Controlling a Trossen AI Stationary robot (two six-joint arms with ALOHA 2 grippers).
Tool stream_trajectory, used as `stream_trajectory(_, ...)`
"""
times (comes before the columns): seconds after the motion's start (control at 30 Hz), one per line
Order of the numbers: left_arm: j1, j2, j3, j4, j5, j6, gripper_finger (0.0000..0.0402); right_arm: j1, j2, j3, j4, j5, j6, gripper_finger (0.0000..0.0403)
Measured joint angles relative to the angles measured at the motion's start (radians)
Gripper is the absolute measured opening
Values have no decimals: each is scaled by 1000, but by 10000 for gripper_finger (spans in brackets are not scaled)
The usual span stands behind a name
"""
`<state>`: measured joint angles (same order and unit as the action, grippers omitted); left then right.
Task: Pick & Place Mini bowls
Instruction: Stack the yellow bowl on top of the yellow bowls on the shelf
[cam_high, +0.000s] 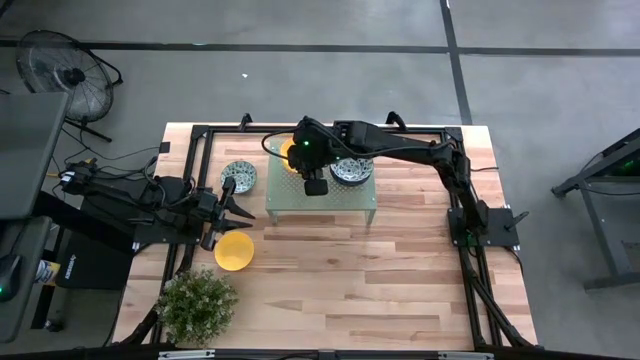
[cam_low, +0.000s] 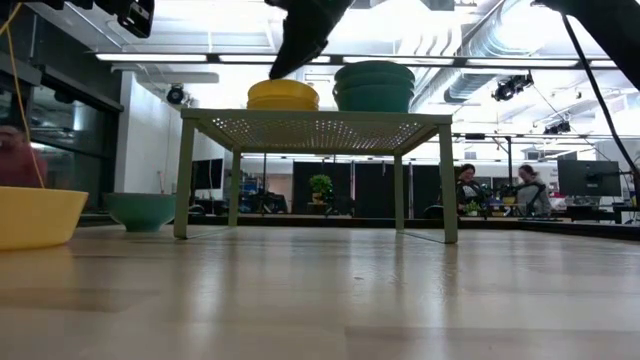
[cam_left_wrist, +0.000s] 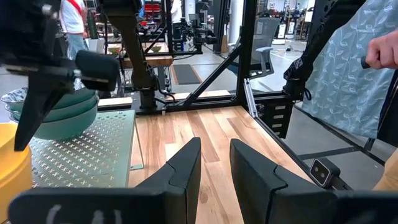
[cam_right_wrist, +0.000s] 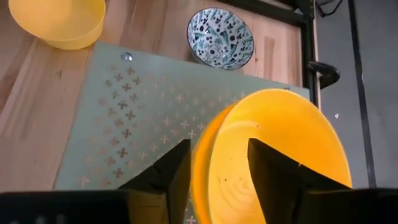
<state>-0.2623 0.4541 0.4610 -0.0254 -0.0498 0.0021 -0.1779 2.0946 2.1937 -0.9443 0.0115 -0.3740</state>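
A stack of yellow mini bowls (cam_low: 283, 95) and a stack of blue-green patterned mini bowls (cam_low: 374, 85) stand on the pale green perforated stand (cam_high: 320, 200). My right gripper (cam_right_wrist: 214, 165) is open over the yellow stack (cam_right_wrist: 280, 155), pointing down. Its fingers stand on either side of the top bowl's near rim. One yellow bowl (cam_high: 235, 250) and one patterned bowl (cam_high: 238, 177) rest on the table left of the stand. My left gripper (cam_high: 232, 212) is open and empty between these two bowls, and it also shows in the left wrist view (cam_left_wrist: 214, 168). My right gripper has one finger (cam_right_wrist: 273, 168) inside the top yellow bowl and the other (cam_right_wrist: 165, 171) outside its rim (cam_right_wrist: 200, 155), coming from above. I cannot tell whether either finger touches the rim. The bowl sits upright on the stack.
A potted plant (cam_high: 198, 305) stands at the table's near left corner. A black frame (cam_high: 200, 135) runs along the table's edges. People (cam_low: 470, 185) sit in the room beyond, and a person's hand (cam_left_wrist: 380, 53) shows in the left wrist view. Bare wood lies near and right of the stand.
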Motion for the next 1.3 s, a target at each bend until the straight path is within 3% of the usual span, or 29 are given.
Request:
stream_trajectory(0.13, 0, 0, 0, 0, 1, 0, 83, 19, -26, 0, 28, 11, 7, 155)
stream_trajectory(0.3, 0, 0, 0, 0, 3, 0, 83, 37, -45, 1, 38, 128, 57, 138)
stream_trajectory(0.57, 0, 0, 0, -2, 7, 0, 83, 54, -45, 1, 38, 168, 105, 10)
stream_trajectory(0.83, 0, 0, 0, -3, 7, 0, 83, 68, -14, 1, 45, 243, 82, 2)
stream_trajectory(1.3, 0, 0, 0, -3, 8, 0, 83, 35, 14, 0, -10, 197, 157, 0)
